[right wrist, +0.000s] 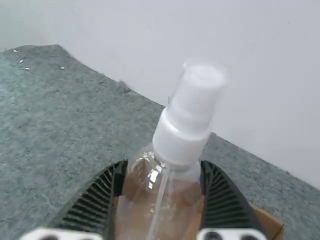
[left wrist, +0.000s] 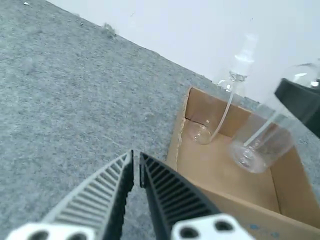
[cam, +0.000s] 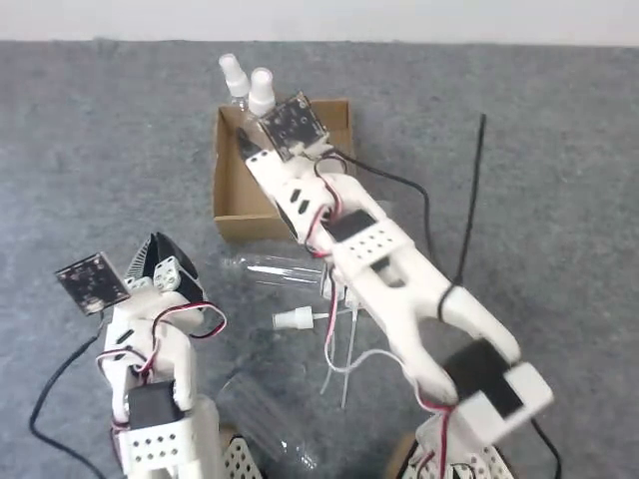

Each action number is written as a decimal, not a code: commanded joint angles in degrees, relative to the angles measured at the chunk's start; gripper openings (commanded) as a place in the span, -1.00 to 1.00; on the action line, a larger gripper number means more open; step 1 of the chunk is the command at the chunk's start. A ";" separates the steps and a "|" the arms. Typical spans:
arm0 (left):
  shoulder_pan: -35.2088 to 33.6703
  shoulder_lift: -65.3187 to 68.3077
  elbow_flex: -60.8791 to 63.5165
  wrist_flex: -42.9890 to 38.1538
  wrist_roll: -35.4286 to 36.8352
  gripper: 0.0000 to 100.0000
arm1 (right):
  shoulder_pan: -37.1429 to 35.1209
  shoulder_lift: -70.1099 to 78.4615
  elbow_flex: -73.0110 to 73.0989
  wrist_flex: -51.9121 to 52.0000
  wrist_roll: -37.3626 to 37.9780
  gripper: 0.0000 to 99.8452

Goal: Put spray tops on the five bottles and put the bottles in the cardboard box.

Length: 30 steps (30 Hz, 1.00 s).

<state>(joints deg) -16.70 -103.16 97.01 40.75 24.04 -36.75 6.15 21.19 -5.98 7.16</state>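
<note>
Clear plastic bottle (right wrist: 150, 200) with a white spray top (right wrist: 197, 85) is squeezed tight in the right hand (right wrist: 162, 172), its bottom down inside the cardboard box (left wrist: 210, 172). A second bottle (left wrist: 216, 117) stands just beside it. The left hand (left wrist: 136, 157) is closed on nothing, near the box.

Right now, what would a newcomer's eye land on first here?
The right gripper, shut on a spray-topped bottle at the cardboard box, beside a second topped bottle standing in its corner. Next, a loose spray top and clear bottles lying on the carpet just outside the box.
</note>
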 commanded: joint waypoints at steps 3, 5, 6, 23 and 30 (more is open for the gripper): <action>-0.26 -0.09 -0.48 -2.02 -0.62 -0.97 | -0.48 5.41 -11.34 -1.80 -0.62 -0.84; -0.18 -0.09 -0.48 -2.02 -0.62 -0.97 | -0.48 8.57 -13.98 -1.80 -0.62 -0.84; -0.18 -0.09 -0.48 -2.02 -0.62 -0.97 | -0.48 10.15 -15.21 -1.80 -0.62 -0.84; 0.00 -0.09 -0.48 -1.93 -0.62 -0.97 | -2.07 29.23 -24.00 -13.05 -0.62 -0.85; 0.00 -0.09 -0.48 -1.85 -0.62 -0.97 | -2.07 31.69 -24.18 -15.96 -0.53 -0.85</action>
<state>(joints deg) -16.70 -103.16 97.01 40.75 24.04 -38.33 38.95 0.62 -19.96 7.16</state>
